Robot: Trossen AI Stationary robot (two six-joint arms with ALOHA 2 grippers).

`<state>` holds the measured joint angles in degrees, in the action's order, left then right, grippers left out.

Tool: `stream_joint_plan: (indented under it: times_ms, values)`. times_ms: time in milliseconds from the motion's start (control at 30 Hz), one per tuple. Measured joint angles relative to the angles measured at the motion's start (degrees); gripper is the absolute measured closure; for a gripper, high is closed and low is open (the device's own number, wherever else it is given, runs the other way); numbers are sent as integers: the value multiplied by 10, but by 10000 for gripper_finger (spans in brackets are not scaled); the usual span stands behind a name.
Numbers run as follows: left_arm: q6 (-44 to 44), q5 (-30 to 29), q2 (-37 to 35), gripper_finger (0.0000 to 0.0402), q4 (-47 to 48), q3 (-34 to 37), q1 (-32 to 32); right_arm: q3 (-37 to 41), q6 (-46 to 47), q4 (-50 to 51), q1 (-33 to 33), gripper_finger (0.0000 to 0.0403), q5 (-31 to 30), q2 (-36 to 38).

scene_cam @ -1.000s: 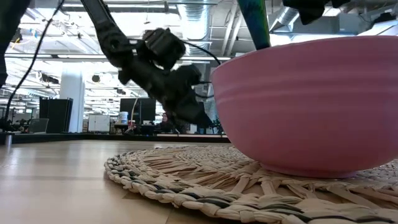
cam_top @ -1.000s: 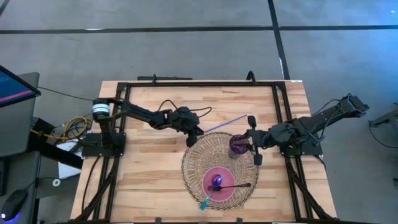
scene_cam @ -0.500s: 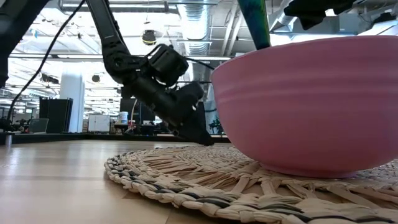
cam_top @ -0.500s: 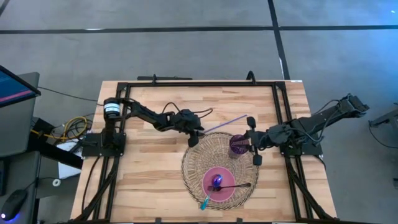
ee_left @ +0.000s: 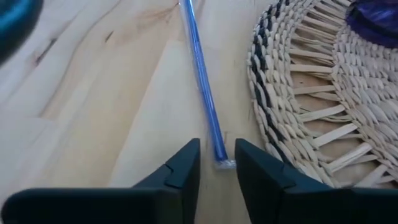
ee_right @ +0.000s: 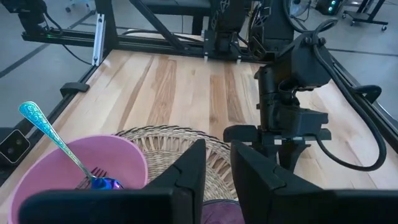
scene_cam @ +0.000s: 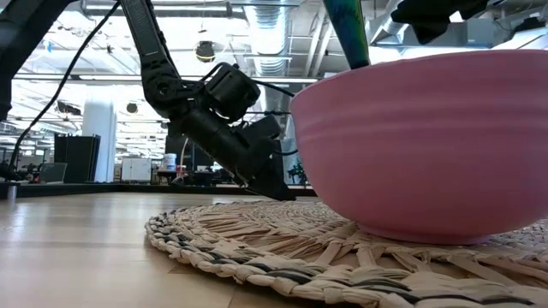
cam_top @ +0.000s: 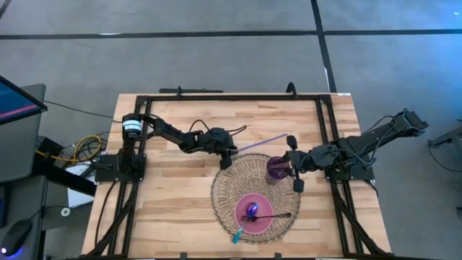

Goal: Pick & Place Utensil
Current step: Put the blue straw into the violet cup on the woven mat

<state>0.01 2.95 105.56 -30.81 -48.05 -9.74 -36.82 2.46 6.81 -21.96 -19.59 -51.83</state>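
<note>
Left wrist view, left pincer parted around blue straw end, straw's far tip cut off.

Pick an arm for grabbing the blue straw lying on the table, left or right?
Left. The left gripper is down at the near end of the blue straw, fingers open astride it. The right gripper is by the purple cup, away from that end.

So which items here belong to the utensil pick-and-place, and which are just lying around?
In the job:
thin blue straw-like stick
left claw, straddling its end
round woven wicker mat
pink bowl with utensils
purple cup

Just there:
right claw
black frame
</note>
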Motion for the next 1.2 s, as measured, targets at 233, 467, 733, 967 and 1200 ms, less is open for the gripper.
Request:
stream_joint_plan:
  times_ms: [233, 467, 733, 967, 1200]
  values:
    - [13, 0, 0, 351, 0, 0, -9, 0, 2, 0, 0, 335, 0, 0]
    - [11, -2, 0, 395, -1, 0, -28, 0, 20, 4, 0, 335, 0, 0]
    - [1, -1, -31, 398, 17, 1, -23, 0, 9, 1, 0, 335, 0, -26]
    - [-7, -51, -192, 399, 218, 1, -2, -16, -95, -56, 0, 335, 3, -111]
    - [-49, -131, -394, 399, 410, 1, 52, -96, -105, -56, 12, 335, 10, -201]
